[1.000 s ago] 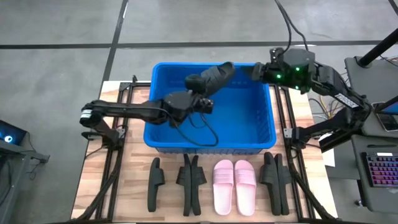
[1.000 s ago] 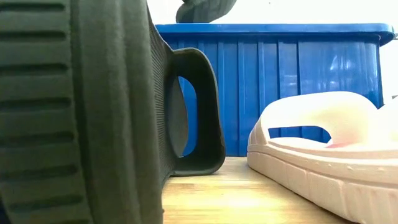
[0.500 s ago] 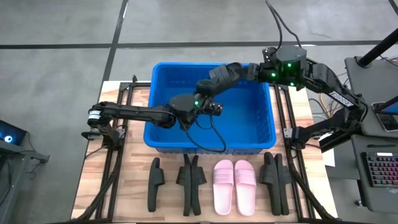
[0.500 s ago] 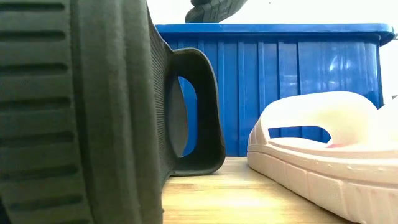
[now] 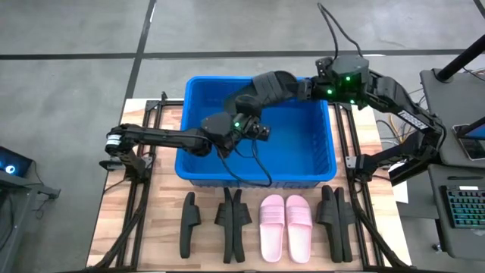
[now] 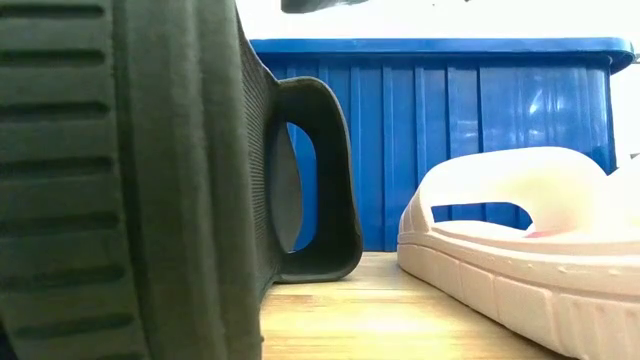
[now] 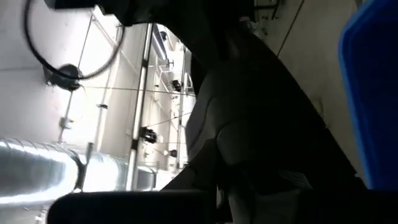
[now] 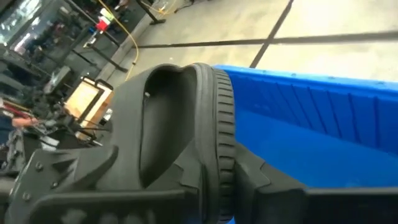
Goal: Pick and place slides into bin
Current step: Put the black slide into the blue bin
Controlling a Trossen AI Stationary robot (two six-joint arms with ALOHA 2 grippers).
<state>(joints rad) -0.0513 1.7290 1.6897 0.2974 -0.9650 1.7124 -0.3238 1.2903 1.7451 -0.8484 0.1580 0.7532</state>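
I have one black slide (image 5: 265, 86) pinched in the right hand (image 5: 303, 89) over the bin's (image 5: 322, 163) upper middle; the left hand (image 5: 258, 130), clamped shut on it too, is raised above the bin. It looks light, rubbery and flexible, so I judge the sole edge or wide strap the surest hold.

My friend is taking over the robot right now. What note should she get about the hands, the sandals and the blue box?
Right gripper: shut on a black slide, held above the far side of the bin.
Left gripper: shut, still holds that slide too, reaching over the bin's middle.
Done: no slide can be seen lying in the bin.
Left: release this one into the bin. On the table in front of the bin lie one single black slide, two black pairs and the pink pair.
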